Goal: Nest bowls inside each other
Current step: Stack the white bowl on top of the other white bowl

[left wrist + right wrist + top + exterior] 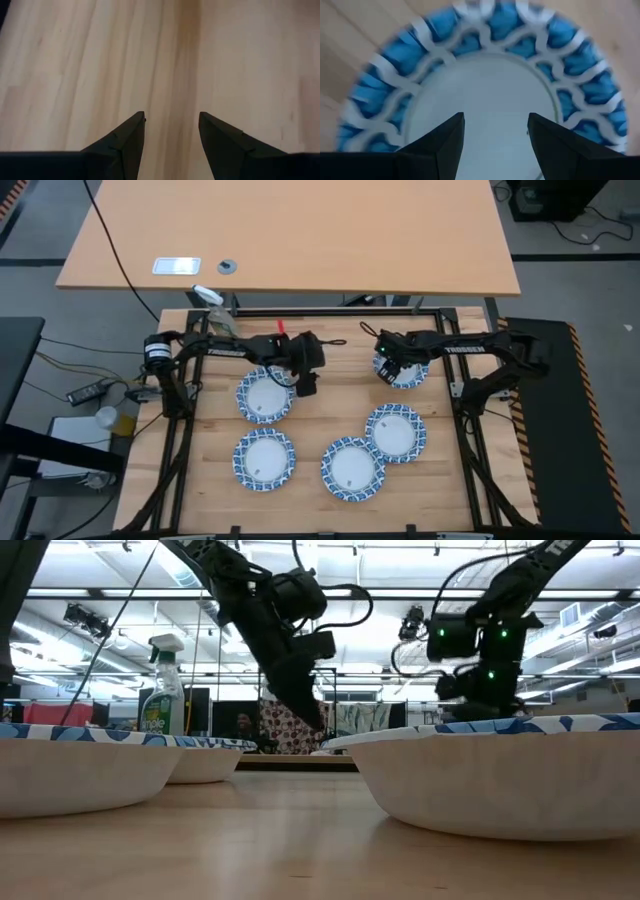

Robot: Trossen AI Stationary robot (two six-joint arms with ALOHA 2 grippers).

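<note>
Hovering with its two dark wedge-shaped fingers about half open and empty, the left gripper (306, 387) hangs over bare pale wood-grain planks of the slatted wooden table (330, 415), at the 2 o'clock edge of one round shallow bowl with white centre and blue-and-white scalloped rim (264, 397). The right gripper (495, 145), equally spread and empty, hangs above another such bowl (405, 370) at the table's 1 o'clock. Five bowls show: these two, one at 7 o'clock (264, 459), and two overlapping ones toward 5 o'clock (352, 469) (396, 432).
</note>
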